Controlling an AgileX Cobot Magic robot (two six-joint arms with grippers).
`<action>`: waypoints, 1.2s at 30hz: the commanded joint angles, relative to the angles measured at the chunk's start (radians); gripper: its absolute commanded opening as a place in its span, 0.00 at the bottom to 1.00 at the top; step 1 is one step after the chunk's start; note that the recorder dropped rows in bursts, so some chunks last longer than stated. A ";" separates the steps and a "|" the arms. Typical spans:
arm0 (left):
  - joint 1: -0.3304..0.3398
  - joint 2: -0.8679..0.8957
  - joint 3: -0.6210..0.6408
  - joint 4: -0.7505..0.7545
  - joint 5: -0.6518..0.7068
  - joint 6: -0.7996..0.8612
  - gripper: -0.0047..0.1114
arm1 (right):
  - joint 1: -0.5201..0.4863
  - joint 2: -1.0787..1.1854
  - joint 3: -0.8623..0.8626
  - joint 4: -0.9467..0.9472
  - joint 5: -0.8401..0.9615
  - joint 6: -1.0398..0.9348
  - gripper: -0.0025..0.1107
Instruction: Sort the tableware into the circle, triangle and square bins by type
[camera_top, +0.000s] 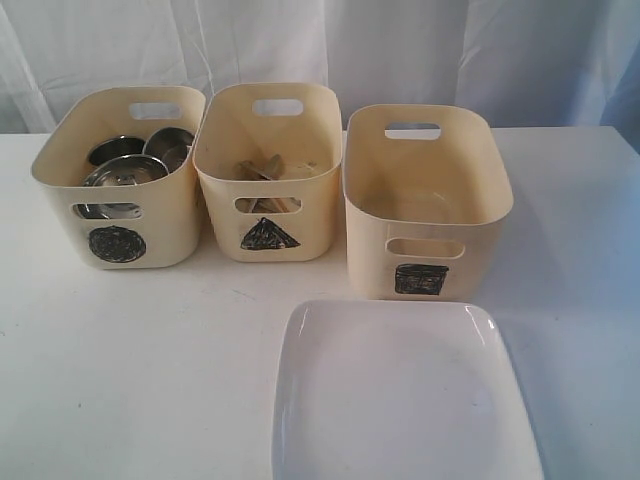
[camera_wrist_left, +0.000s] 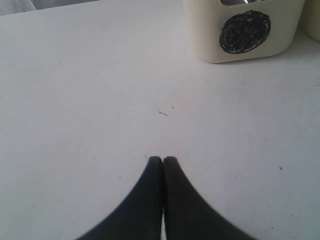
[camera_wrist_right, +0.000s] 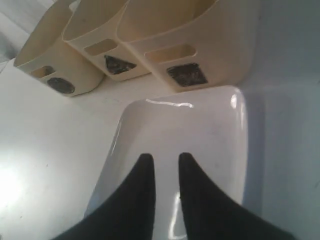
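White plate lies directly beneath the right hand, fingers parted.

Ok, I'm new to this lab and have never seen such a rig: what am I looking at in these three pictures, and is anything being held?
It is a robot with two arms. One picture comes from a camera off the arms, looking at a white table. The other two come from cameras on the wrists. The black prongs are each arm's end effector. The left end effector is shut over bare table. The right end effector stands slightly apart above the white plate, with nothing between its prongs. The circle bin holds steel bowls, the triangle bin wooden pieces. The square bin shows nothing inside.
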 joint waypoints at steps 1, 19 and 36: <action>-0.004 -0.003 0.004 -0.006 -0.001 0.000 0.04 | 0.000 -0.005 -0.047 -0.225 -0.150 -0.239 0.18; -0.004 -0.003 0.004 -0.006 -0.001 0.000 0.04 | 0.000 -0.003 -0.354 -0.399 -0.133 -0.655 0.18; -0.004 -0.003 0.004 -0.006 -0.001 0.000 0.04 | -0.671 0.000 -0.340 -0.184 -0.425 -0.755 0.16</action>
